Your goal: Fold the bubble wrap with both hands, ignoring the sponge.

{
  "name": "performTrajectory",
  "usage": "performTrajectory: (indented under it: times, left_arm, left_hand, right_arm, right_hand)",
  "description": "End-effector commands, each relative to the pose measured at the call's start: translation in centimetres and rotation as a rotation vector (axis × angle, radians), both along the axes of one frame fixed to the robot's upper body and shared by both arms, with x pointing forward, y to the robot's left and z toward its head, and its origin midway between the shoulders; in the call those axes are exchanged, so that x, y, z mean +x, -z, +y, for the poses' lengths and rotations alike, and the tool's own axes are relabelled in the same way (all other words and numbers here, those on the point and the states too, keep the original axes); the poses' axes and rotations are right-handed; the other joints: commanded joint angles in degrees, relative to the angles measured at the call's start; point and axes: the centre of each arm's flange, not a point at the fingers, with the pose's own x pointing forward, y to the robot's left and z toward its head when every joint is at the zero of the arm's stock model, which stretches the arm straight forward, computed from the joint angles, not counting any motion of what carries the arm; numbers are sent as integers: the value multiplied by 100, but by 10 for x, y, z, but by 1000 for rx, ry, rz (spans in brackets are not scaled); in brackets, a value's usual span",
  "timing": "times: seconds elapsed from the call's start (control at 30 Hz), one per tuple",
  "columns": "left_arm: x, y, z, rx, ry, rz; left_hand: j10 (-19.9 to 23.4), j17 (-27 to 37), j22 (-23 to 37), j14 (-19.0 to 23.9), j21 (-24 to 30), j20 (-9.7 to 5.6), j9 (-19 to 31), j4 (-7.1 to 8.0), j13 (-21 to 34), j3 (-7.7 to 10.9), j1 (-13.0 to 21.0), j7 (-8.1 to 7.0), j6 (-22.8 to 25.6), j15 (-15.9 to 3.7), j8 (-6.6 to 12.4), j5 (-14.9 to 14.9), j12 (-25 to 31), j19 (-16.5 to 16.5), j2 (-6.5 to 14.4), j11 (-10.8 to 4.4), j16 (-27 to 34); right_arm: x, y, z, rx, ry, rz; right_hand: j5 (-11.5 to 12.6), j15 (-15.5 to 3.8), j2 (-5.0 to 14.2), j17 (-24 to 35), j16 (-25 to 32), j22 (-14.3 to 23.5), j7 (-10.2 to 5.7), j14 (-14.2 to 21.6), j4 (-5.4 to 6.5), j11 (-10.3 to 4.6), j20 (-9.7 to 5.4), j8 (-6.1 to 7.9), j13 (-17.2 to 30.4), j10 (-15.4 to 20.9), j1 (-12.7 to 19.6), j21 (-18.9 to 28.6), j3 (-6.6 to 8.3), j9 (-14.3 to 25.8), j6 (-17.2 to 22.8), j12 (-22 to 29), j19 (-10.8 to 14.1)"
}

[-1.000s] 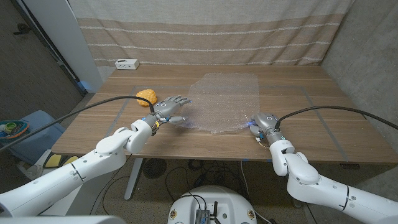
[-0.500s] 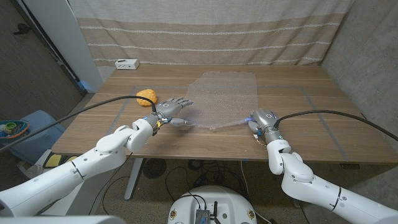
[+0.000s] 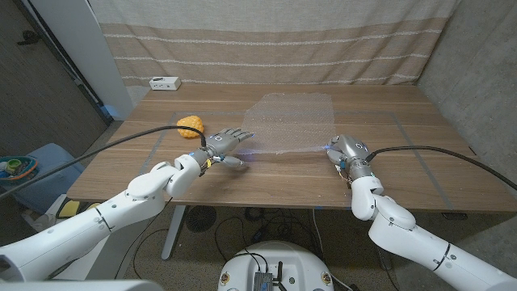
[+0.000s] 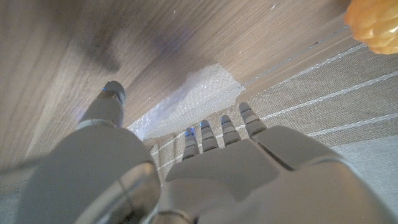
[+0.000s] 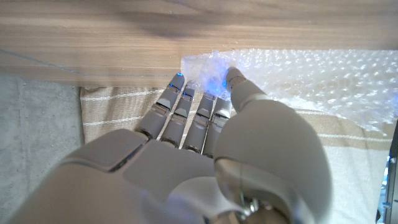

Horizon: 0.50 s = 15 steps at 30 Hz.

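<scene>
In the head view, the bubble wrap [image 3: 287, 123] lies on the wooden table [image 3: 404, 162] toward 12 o'clock from the centre, its near edge lifted off the wood. The left hand [image 3: 221, 143] sits at the wrap's 8 o'clock corner with its fingers stretched out toward the sheet; it is open and does not grip the corner. The right hand [image 3: 346, 150] is at the wrap's 4 o'clock corner, closed around that raised corner. A yellow sponge [image 3: 191, 124] rests at 10 o'clock from the left hand, apart from the wrap. A small white box [image 3: 164, 82] stands at the table's far edge, toward 11 o'clock, before a striped curtain [image 3: 266, 40]. In the left wrist view, the left hand [image 4: 205, 168] has its fingers extended and spread, the thumb apart, with the wrap [image 4: 193, 99] just beyond the fingertips and nothing clearly caught between them; the sponge [image 4: 373, 25] shows at the edge. In the right wrist view, the right hand [image 5: 205, 130] pinches the corner of the wrap [image 5: 298, 74] between thumb and fingers, the sheet running away from it.
</scene>
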Motion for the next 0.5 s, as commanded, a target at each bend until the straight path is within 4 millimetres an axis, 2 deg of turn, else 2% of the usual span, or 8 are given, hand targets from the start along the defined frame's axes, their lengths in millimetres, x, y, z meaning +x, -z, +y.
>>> performTrajectory:
  times: [0.03,0.07,0.13,0.17,0.23,0.3,0.4,0.5]
  left_arm:
    - [3,12,-9,11,-12,-116]
    - [2,14,-10,-8,-18,-155]
    - [-1,18,-11,-10,-30,-241]
    - [-2,20,-11,-28,-35,-282]
    - [-5,23,-11,-62,-44,-366]
    - [-8,24,-9,-124,-35,-430]
    - [-12,24,-8,-166,-33,-506]
    - [-16,23,-7,-192,-39,-552]
  left_hand:
    - [245,19,14,185,-13,25,16,10,19,6,370,0,187,-84,120,81,120,135,123,-102,96]
    - [396,19,17,306,11,12,18,16,19,82,611,58,397,-143,191,58,172,254,287,-132,116]
    - [1049,6,16,967,131,-84,21,16,15,147,1185,-22,1010,-438,317,-111,347,778,517,-295,213]
    - [1358,5,20,1221,172,-44,29,15,13,207,1456,-35,1439,-470,407,-181,420,971,707,-298,234]
    - [2138,-1,33,1825,274,-150,49,1,13,224,1981,-109,2424,-719,598,-197,586,1381,974,-311,289]
    - [3007,13,56,2359,362,-164,85,58,39,166,2267,-20,3628,-886,876,-199,795,1665,1356,-380,360]
    - [4092,21,84,3049,499,-181,130,64,88,286,2548,78,4732,-1108,1105,-193,1067,1948,1836,-366,464]
    - [4891,24,96,3457,570,-257,158,119,214,361,2624,129,5023,-1262,1147,-213,1338,2053,1898,-478,514]
  right_arm:
    - [-7,-14,-4,126,-53,-40]
    - [-7,-14,-4,132,-59,-43]
    - [-7,-15,-4,131,-71,-49]
    - [-8,-15,-4,130,-76,-51]
    - [-8,-15,-4,123,-86,-53]
    - [-9,-15,-4,117,-94,-58]
    - [-11,-15,-5,110,-102,-61]
    - [-14,-14,-6,99,-102,-57]
  right_hand:
    - [21,-590,2,-1,-17,14,117,67,-4,23,35,51,16,57,76,7,49,24,105,-23,-4]
    - [19,-584,0,-3,-18,13,117,75,-2,19,34,51,16,62,77,6,51,24,108,-25,-5]
    - [18,-576,3,-3,-20,13,119,77,0,38,38,51,16,74,81,7,55,24,112,-25,-3]
    - [16,-580,1,-2,-18,13,118,82,0,36,35,50,16,74,83,7,54,24,112,-27,-1]
    - [14,-588,-1,-3,-19,13,120,89,0,39,34,47,16,78,89,6,56,24,111,-31,-3]
    - [10,-592,1,1,-21,13,119,84,7,47,35,45,16,85,89,5,54,23,111,-35,-4]
    - [8,-598,-1,2,-24,13,119,83,9,47,35,42,16,87,92,4,55,23,109,-41,-5]
    - [4,-613,1,9,-25,12,115,69,13,48,36,38,16,84,96,1,49,23,106,-49,-11]
